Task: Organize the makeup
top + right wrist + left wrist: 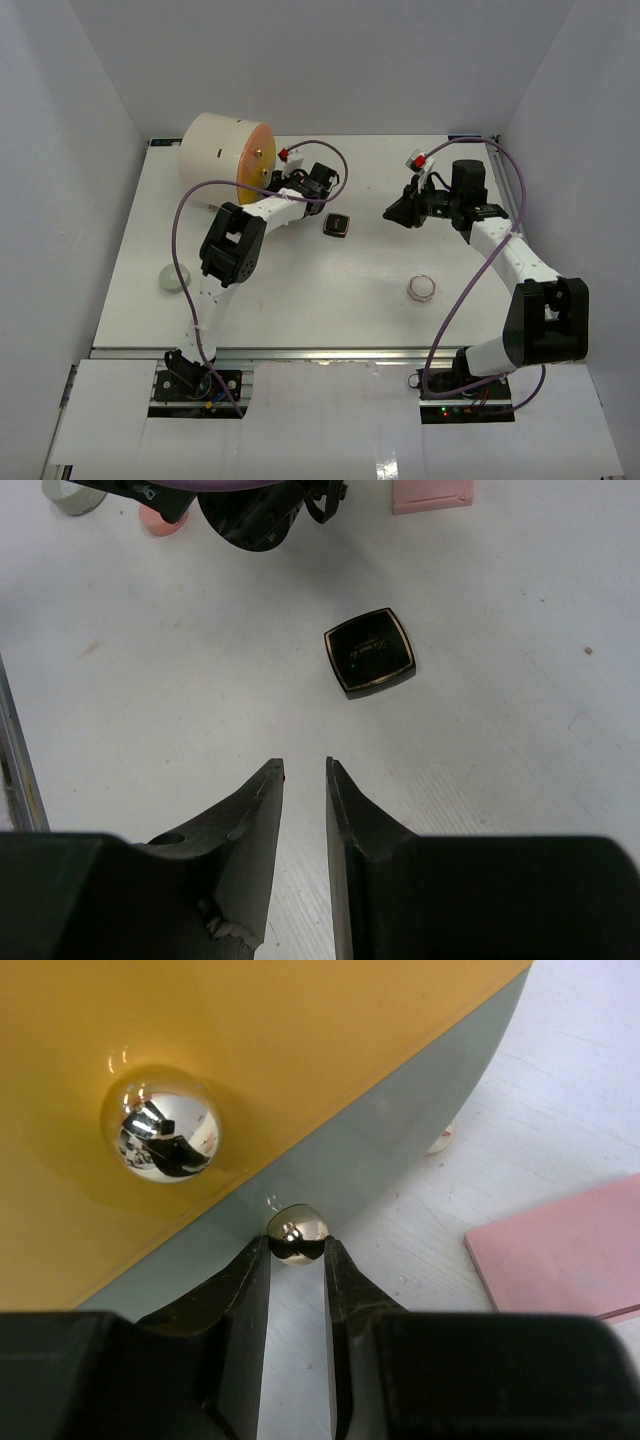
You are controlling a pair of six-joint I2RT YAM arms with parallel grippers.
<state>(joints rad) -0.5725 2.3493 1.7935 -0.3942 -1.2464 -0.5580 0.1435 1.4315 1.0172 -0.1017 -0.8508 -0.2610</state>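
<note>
Left gripper (297, 1260) is pinched onto the small gold ball knob (297, 1232) on the cream cylinder's grey-green bottom drawer front (300, 1050), near the table's far-left corner. Right gripper (304, 780) hovers nearly closed, empty. The black-gold square compact (370, 652) lies mid-table: rigid, light, probably slick, so grab its flat sides.

Your left arm is folded at the elbow and stretched up toward the far left of the table, and your left gripper (297, 1250) has its fingers (245, 1300) pinched on a small shiny knob (297, 1232), one pad on either side. Your right arm runs up the right side and bends inward, wrist turned to the left. Your right gripper (304, 775) hangs above the table with only a narrow slot between its fingers, gripping nothing.
</note>
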